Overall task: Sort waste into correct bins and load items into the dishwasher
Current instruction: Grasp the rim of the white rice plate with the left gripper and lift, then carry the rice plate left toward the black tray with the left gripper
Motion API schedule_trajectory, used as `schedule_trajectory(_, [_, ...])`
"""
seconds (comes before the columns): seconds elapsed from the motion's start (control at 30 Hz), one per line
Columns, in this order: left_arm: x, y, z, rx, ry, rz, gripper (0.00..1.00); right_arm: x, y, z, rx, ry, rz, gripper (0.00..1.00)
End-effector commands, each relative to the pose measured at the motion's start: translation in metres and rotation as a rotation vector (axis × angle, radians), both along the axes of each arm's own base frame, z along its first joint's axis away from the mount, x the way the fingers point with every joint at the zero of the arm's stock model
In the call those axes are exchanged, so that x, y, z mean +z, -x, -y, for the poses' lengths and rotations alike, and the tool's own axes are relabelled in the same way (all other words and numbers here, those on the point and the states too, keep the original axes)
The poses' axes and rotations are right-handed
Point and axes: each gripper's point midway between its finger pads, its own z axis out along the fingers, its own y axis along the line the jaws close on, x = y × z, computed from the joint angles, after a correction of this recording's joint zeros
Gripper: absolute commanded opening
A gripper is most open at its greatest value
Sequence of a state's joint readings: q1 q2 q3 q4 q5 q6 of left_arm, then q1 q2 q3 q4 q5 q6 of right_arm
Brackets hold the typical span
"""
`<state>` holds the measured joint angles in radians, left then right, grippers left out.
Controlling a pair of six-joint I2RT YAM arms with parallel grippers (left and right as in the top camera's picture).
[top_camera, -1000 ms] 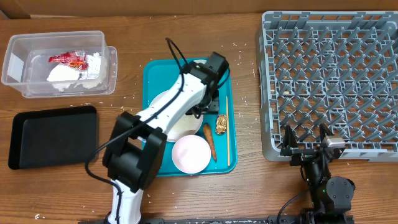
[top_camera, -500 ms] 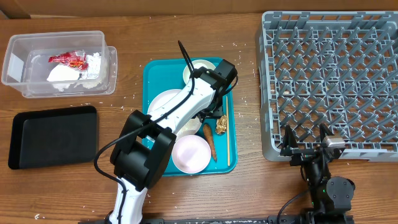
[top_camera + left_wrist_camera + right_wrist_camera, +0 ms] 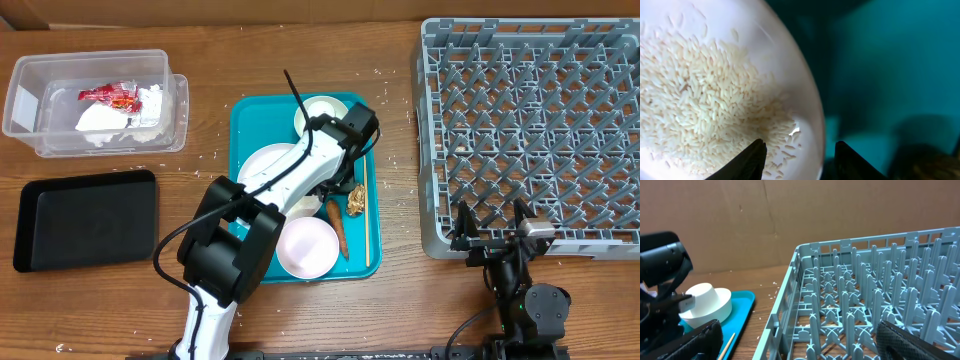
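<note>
A teal tray [image 3: 240, 130] holds a white plate [image 3: 262, 165] with rice, a white cup [image 3: 320, 112], a pink bowl [image 3: 307, 247], an orange food piece [image 3: 337, 225], a brown scrap [image 3: 356, 199] and a chopstick [image 3: 366, 210]. My left gripper [image 3: 335, 182] is low over the plate's right edge. In the left wrist view it [image 3: 802, 162] is open and straddles the plate rim [image 3: 812, 100], one finger over the rice [image 3: 700, 95], the other over the tray [image 3: 890, 60]. My right gripper [image 3: 490, 238] is open and empty at the front edge of the dish rack [image 3: 530, 130].
A clear bin [image 3: 95, 100] with wrappers and tissue stands at the back left. A black tray [image 3: 85, 218] lies in front of it. The right wrist view shows the rack [image 3: 865, 305], the cup [image 3: 705, 302] and the chopstick [image 3: 727, 342].
My left wrist has come down a little over the tray, uncovering the white cup. The right arm has not moved.
</note>
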<state>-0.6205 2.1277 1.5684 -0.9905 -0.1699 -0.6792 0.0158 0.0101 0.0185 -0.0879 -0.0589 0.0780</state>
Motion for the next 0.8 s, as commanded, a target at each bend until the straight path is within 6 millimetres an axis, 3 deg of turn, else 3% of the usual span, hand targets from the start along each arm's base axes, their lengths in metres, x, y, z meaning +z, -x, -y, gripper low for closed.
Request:
schedule_trajectory(0.0, [-0.009, 0.004, -0.004, 0.009, -0.029, 0.001, 0.47, -0.002, 0.0, 0.001, -0.007, 0.001, 0.004, 1.0])
schedule_trajectory(0.27, [-0.007, -0.001, -0.006, 0.008, -0.045, 0.023, 0.37, -0.002, 0.0, 0.001, -0.007, 0.001, 0.004, 1.0])
schedule_trajectory(0.43, [-0.007, 0.001, -0.007, 0.008, -0.051, 0.016, 0.11, -0.002, 0.0, 0.001, -0.007, 0.001, 0.004, 1.0])
schedule_trajectory(0.63, [-0.007, 0.003, -0.009, 0.008, -0.062, 0.01, 0.11, -0.002, 0.0, 0.001, -0.007, 0.001, 0.004, 1.0])
schedule_trajectory(0.77, [-0.002, 0.003, -0.017, 0.007, -0.108, 0.014, 0.04, -0.002, 0.0, 0.001, -0.007, 0.001, 0.004, 1.0])
